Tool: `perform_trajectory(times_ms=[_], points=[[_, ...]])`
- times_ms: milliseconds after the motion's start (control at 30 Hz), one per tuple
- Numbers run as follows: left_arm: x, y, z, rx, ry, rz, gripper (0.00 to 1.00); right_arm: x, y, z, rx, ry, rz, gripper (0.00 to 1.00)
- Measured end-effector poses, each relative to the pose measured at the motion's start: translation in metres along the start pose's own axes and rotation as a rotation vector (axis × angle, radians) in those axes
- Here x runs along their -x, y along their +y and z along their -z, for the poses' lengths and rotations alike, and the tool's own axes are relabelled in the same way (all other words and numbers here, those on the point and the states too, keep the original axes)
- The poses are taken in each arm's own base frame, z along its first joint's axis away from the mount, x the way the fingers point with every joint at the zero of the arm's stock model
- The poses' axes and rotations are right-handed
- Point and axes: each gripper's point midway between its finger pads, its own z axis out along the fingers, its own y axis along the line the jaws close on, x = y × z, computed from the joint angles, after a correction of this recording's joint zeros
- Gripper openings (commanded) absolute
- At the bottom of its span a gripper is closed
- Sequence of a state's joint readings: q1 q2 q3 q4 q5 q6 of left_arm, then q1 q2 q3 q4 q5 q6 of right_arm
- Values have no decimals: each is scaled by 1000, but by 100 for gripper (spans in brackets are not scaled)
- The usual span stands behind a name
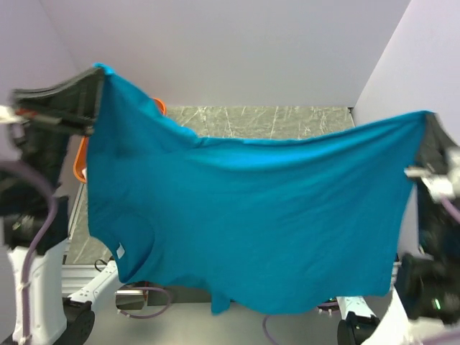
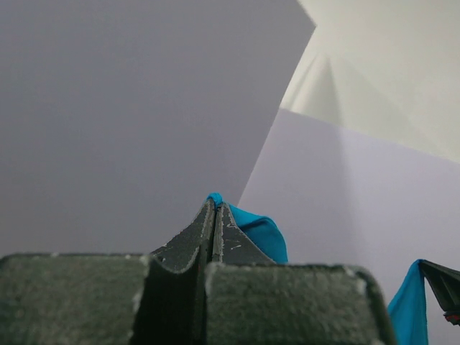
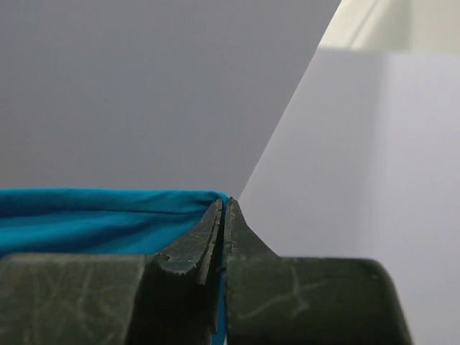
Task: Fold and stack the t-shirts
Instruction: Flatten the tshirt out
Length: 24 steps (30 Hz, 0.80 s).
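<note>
- The left gripper [image 2: 214,206] is pressed fully closed. Its jaws meet on a corner of the teal-blue t-shirt [image 2: 260,231], and a small fold of cloth bulges out just beside the tips.
- The right gripper [image 3: 224,203] is clamped just as tight on the opposite corner. The shirt's stitched edge runs off taut from its tips toward the other arm.
- Between the two grippers the shirt hangs spread in the air like a curtain. Its top edge sags in the middle and the body droops well below both hands, with a white tag [image 1: 120,250] low under the left one.
- It looks like light, limp cotton that will swing and crumple. Only friction holds each thin pinch, so the doubled, stitched corners look like the safest place to grip.
- Beyond the cloth lies the marbled tabletop [image 1: 287,118]. An orange basket [image 1: 159,106] rim peeks out below the left gripper.
</note>
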<state>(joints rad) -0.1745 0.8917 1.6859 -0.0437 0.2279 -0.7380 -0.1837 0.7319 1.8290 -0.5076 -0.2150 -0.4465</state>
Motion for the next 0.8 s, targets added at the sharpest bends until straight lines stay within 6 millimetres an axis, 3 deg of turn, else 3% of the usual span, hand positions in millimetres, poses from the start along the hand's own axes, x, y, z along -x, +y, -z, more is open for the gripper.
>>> perform_trajectory(times_ms=[200,300,400,500,667,733,800], points=[[-110,95,-7,162,195,72,1,-128,51,-17,103,246,-40,0],[-179,151,-5,249,312,116,0,-184,78,-19,167,350,-68,0],[-255,209,8,362,446,161,0,-235,104,-22,227,428,-95,0],[-318,257,20,454,551,203,0,-297,133,-30,281,510,-119,0],[-419,333,28,576,689,255,0,-433,189,-42,379,718,-155,0],[-456,363,25,612,729,267,0,-487,213,-38,424,823,-172,0],[-489,392,20,639,754,278,0,-529,230,-32,457,916,-185,0]])
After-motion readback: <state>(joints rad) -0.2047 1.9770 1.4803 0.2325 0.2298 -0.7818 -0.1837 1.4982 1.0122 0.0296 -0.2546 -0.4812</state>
